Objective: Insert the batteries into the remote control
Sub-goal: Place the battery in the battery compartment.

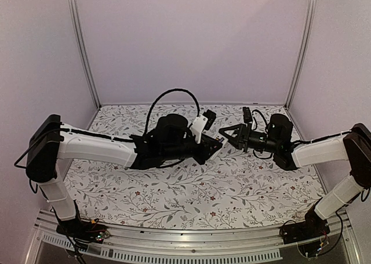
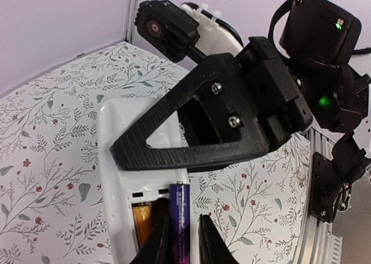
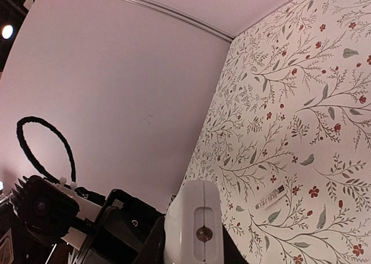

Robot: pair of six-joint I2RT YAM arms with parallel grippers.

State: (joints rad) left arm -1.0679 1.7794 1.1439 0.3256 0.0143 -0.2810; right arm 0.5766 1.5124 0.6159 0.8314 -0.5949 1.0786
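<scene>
The left gripper (image 2: 183, 243) jaws pinch a thin black cylinder battery (image 2: 179, 209) beside an orange battery (image 2: 142, 220) inside the slim white plastic remote (image 2: 113, 136).

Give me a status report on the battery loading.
Right jaws shut on remote, bay open. Left jaws shut on black battery at the bay, beside the orange battery already in. Nothing blocking.

White remote control (image 2: 113, 154), black-violet battery (image 2: 179, 214), orange battery (image 2: 142, 220), my left fingers (image 2: 157, 245) black, tablecloth (image 1: 174, 194) white with grey-green vines and small red flowers, walls (image 1: 191, 43) pale lilac
</scene>
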